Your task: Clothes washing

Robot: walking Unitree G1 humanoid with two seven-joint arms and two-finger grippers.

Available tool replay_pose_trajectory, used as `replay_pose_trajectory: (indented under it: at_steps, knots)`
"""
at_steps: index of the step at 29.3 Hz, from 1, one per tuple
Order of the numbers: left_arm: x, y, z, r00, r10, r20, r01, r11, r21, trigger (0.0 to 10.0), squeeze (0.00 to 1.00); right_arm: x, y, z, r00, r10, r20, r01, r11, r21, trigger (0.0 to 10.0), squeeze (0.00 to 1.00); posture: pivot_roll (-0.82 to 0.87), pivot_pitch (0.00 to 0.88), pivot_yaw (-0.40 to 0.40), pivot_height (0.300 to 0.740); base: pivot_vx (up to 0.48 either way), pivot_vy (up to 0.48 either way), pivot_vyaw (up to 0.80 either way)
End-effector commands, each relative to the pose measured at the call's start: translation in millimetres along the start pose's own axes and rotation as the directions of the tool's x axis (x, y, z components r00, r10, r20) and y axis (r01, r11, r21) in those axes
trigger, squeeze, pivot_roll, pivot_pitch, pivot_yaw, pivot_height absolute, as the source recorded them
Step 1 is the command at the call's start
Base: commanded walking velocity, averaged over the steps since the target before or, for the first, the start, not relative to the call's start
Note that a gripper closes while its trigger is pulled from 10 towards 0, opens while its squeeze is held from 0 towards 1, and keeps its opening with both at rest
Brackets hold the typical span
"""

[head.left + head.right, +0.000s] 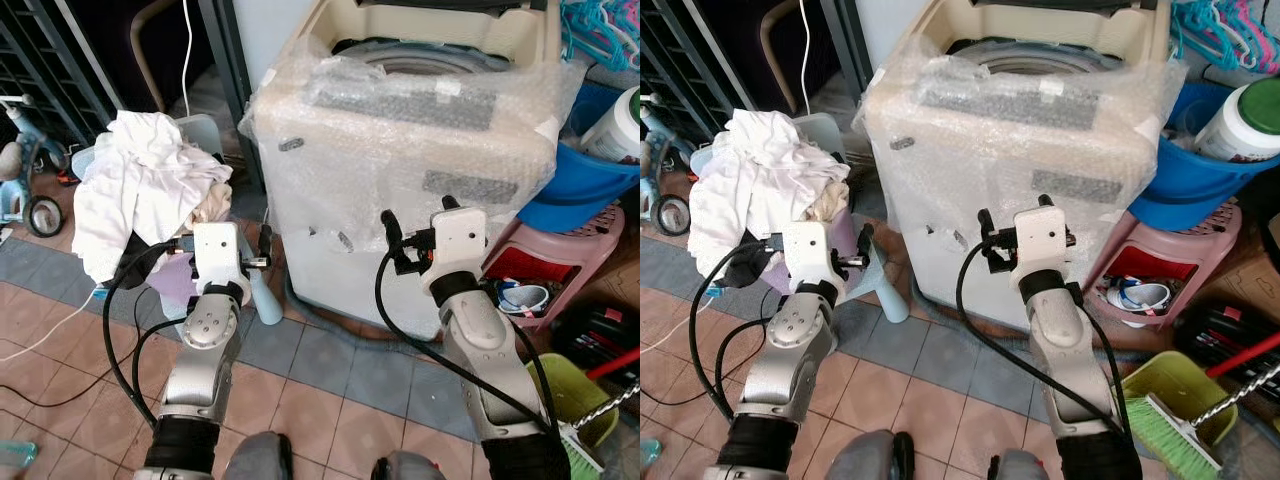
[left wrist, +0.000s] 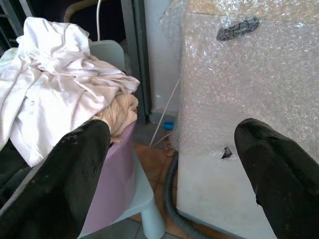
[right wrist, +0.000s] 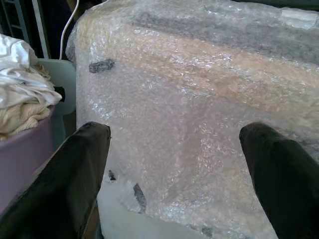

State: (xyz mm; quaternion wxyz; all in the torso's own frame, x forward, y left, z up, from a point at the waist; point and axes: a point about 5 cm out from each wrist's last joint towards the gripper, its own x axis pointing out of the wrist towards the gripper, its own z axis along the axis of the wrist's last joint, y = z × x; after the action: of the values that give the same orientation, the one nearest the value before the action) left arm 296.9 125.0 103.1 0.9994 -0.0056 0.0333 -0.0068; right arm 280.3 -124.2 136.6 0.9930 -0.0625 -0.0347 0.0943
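On the tiled floor stands the cream top-loading washing machine wrapped in bubble film (image 1: 400, 150). We hold both the left gripper (image 2: 169, 174) and right gripper (image 3: 174, 174) wide open and empty. The heap of white crumpled clothes (image 1: 140, 180) lies beside the left jaws, away from the machine, so the left arm is nearer.

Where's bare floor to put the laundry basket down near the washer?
Free: tiled floor between the two arms, before the bubble-wrapped washing machine. Crowded: right, pink plastic stool and green dustpan; left, pile of white clothes.
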Motion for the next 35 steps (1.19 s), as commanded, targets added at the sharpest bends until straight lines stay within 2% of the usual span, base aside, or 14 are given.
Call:
replay_pose_trajectory:
  at_steps: [1,7,14,18,21,23,30,35]
  knots:
    - [3.1,4.3,3,1.0,0.0,0.018,-0.001,1.0,0.029,10.0,0.0,0.8,7.3,1,1.0,0.026,-0.002,-0.026,0.997,0.071,10.0,0.0,-0.01,0.133,0.073,0.74,0.0,0.48,0.0]
    - [4.1,5.2,10,1.0,0.005,0.03,-0.005,1.0,0.007,10.0,0.0,7.3,6.9,7,0.999,-0.013,0.04,0.009,0.995,0.096,10.0,0.0,0.01,0.155,0.081,0.74,0.0,0.48,0.0]
    - [1.7,-1.1,12,0.999,-0.016,0.046,0.016,1.0,0.006,10.0,0.0,13.5,10.2,14,0.998,0.006,0.061,-0.013,0.995,0.104,10.0,0.0,0.01,0.157,0.063,0.74,0.0,0.48,0.0]
    - [-0.1,2.3,11,0.999,0.014,0.05,-0.014,1.0,-0.003,10.0,0.0,12.1,11.6,16,0.996,0.026,0.084,-0.03,0.999,0.041,10.0,0.0,0.0,0.156,0.056,0.74,0.0,0.461,0.4]
    - [-2.4,3.9,8,0.999,0.012,0.053,-0.011,1.0,-0.017,10.0,0.0,10.5,9.4,12,0.998,0.011,0.068,-0.016,0.998,0.066,10.0,0.0,-0.01,0.16,0.059,0.74,0.0,0.0,0.8]
    - [-3.1,5.5,8,0.998,0.029,0.054,-0.029,0.999,0.014,10.0,0.0,9.8,7.0,11,0.998,0.004,0.063,-0.008,0.998,0.065,10.0,0.0,-0.01,0.16,0.058,0.74,0.0,0.0,0.8]
    - [-0.6,10.5,8,0.998,0.045,0.05,-0.045,0.999,-0.005,10.0,0.0,9.9,3.3,8,0.998,-0.005,0.059,0.002,0.999,0.049,10.0,0.0,-0.01,0.16,0.056,0.74,0.0,0.0,0.76]
    - [-1.0,12.0,9,0.997,0.042,0.057,-0.041,0.999,-0.025,10.0,0.0,11.6,2.1,8,0.998,-0.01,0.061,0.006,0.998,0.07,10.0,0.0,-0.01,0.149,0.051,0.74,0.0,0.0,0.0]
